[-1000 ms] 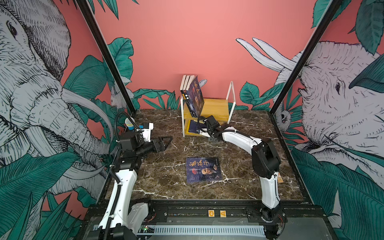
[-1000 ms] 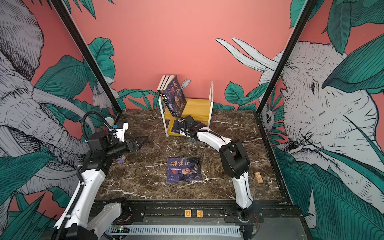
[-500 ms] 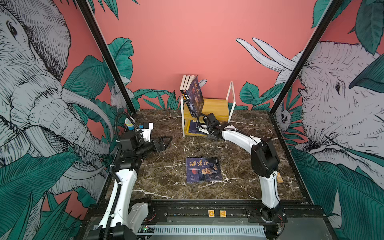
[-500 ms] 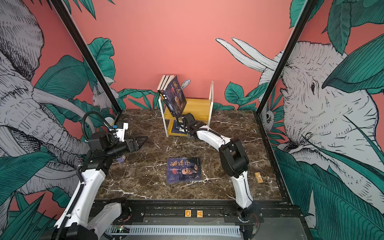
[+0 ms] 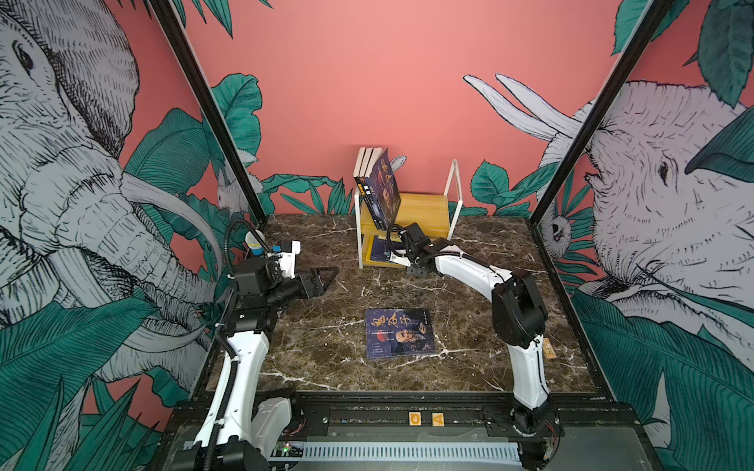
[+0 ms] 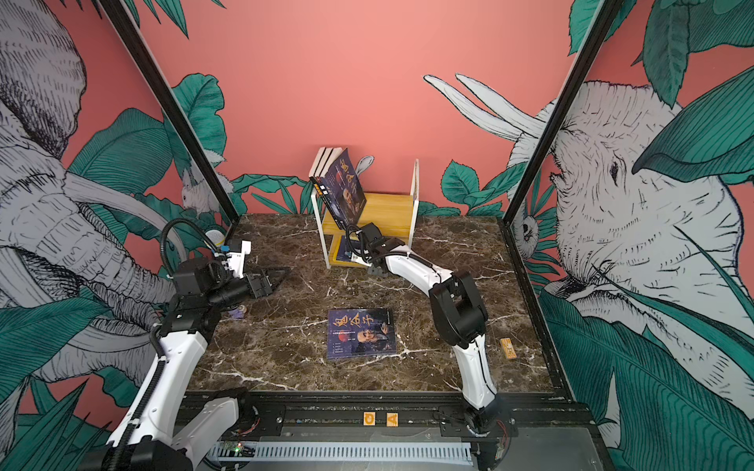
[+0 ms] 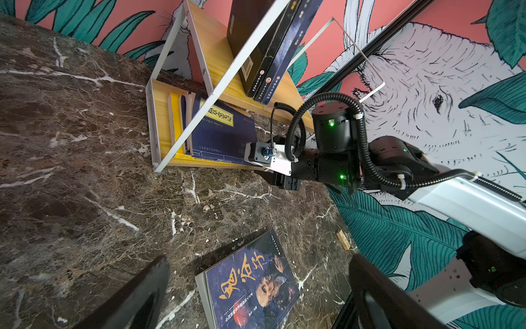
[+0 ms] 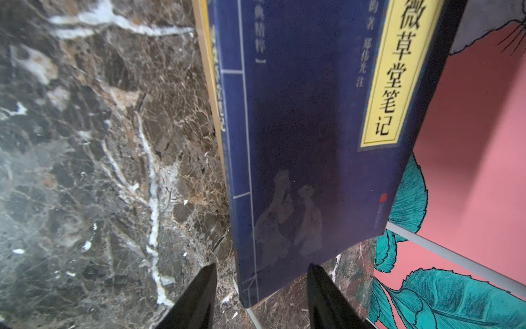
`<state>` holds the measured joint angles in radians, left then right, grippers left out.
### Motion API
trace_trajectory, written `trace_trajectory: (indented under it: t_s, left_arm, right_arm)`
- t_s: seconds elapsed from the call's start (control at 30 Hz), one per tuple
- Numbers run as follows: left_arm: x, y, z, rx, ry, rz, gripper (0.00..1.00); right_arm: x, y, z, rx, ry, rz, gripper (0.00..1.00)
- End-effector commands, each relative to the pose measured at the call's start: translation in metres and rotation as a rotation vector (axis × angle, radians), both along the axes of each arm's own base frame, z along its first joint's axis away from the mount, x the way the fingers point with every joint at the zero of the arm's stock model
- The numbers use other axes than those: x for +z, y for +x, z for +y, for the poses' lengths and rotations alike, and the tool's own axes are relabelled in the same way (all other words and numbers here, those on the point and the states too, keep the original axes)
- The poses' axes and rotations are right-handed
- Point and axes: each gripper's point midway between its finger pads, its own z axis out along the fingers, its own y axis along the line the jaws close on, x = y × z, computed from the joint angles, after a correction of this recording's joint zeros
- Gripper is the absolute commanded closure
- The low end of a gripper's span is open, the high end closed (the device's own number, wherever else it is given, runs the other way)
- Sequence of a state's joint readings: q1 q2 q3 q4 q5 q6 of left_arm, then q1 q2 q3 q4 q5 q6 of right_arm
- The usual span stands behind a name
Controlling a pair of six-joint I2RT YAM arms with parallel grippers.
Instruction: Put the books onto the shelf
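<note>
The shelf stands at the back middle of the marble table. Three books lean left on its upper board. On the lower board several books stand; the nearest is navy with a yellow label. My right gripper is at that tier's front, open, its fingers either side of this book's corner, apart from it. Another navy book with a portrait lies flat mid-table. My left gripper hovers open at the left, holding nothing.
A small wooden block lies near the table's right edge. A small purple thing sits under the left arm. Black frame posts and mural walls close in the left, right and back sides.
My right gripper has edged a little toward the shelf's lower tier. The left arm and the flat book have not moved.
</note>
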<state>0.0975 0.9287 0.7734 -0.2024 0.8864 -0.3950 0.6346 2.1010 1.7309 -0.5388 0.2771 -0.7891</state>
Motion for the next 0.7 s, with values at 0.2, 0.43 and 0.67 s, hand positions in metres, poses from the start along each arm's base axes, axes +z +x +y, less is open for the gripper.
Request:
trace_trajectory:
  t_s: [0.2,0.43,0.67]
  left_arm:
    - [-0.001,0.000,0.000,-0.013,0.007,-0.019,0.01]
    - [-0.001,0.001,0.000,-0.013,0.007,-0.019,0.01]
    - [-0.002,0.000,0.000,-0.013,0.006,-0.016,0.01]
  right_arm:
    - [-0.002,0.022,0.004,-0.037,-0.008,-0.064,0.54]
    - [0.007,0.029,0.006,-0.044,0.007,-0.093,0.59]
    - [0.010,0.030,0.010,-0.044,0.022,-0.092,0.58]
